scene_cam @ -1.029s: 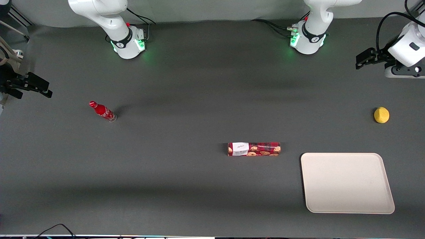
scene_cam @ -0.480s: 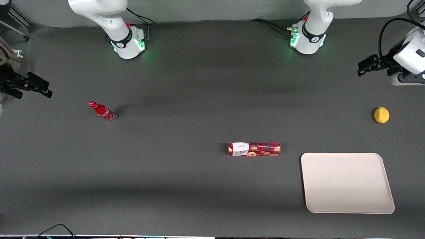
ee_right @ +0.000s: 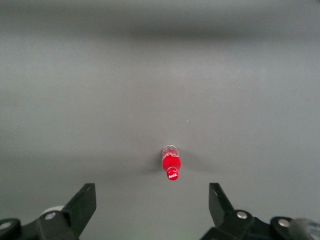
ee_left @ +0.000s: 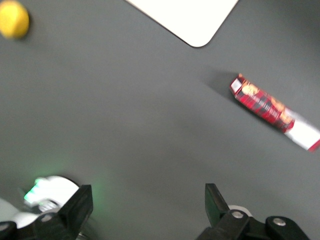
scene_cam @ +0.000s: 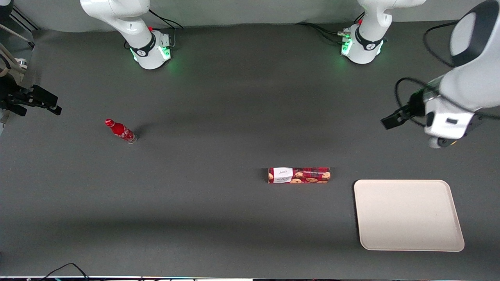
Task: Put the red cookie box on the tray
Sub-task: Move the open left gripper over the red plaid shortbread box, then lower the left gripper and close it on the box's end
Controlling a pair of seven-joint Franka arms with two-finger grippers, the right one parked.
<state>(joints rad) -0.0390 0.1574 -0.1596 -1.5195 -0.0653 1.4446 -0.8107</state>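
Note:
The red cookie box lies flat on the dark table, its white label at the end toward the parked arm; the left wrist view also catches the box. The cream tray sits beside it toward the working arm's end, slightly nearer the front camera, with nothing on it; only a corner of the tray shows in the wrist view. My left gripper hovers above the table, farther from the front camera than the tray and well apart from the box. The gripper is open and holds nothing.
A small red bottle stands toward the parked arm's end, also seen as the bottle from the parked wrist. A yellow ball lies near the tray; the arm covers it in the front view. Both arm bases stand at the table's back edge.
The left arm has swung in from the table's end toward the middle and nearer the front camera, now covering the yellow ball. The box, tray and bottle have not moved.

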